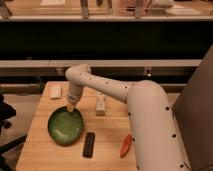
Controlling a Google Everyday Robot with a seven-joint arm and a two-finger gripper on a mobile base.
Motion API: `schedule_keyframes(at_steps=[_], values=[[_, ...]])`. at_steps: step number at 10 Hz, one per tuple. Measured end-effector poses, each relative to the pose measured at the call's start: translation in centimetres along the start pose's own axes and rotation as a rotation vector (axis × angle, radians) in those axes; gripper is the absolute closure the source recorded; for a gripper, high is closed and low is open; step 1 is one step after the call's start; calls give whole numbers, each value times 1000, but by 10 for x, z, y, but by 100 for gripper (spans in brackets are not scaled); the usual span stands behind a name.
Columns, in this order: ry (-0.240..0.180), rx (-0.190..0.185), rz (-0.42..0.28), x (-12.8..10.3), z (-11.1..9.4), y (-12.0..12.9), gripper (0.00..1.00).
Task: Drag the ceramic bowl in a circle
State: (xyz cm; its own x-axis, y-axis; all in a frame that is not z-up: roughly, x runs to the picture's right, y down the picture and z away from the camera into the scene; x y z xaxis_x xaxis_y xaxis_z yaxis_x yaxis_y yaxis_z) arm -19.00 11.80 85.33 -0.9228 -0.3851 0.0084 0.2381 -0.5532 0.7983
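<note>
The ceramic bowl (65,126) is a round, shallow, glossy green bowl on the left part of the wooden table (112,130). My white arm reaches in from the right, and the gripper (70,107) points down at the bowl's far rim, its yellowish tip touching or just inside the edge. A black remote-like bar (89,144) lies just right of the bowl.
A small white box (101,105) stands right of the gripper. A white pad-like object (55,92) lies at the table's back left. An orange carrot-like object (126,145) lies at the front right by my arm. A dark counter runs behind the table.
</note>
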Motion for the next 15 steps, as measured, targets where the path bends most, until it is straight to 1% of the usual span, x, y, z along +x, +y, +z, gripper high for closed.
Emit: schedule_keyframes(at_steps=[3, 15], values=[[15, 0, 4, 0, -4, 2, 100], [45, 3, 4, 5, -8, 2, 100]])
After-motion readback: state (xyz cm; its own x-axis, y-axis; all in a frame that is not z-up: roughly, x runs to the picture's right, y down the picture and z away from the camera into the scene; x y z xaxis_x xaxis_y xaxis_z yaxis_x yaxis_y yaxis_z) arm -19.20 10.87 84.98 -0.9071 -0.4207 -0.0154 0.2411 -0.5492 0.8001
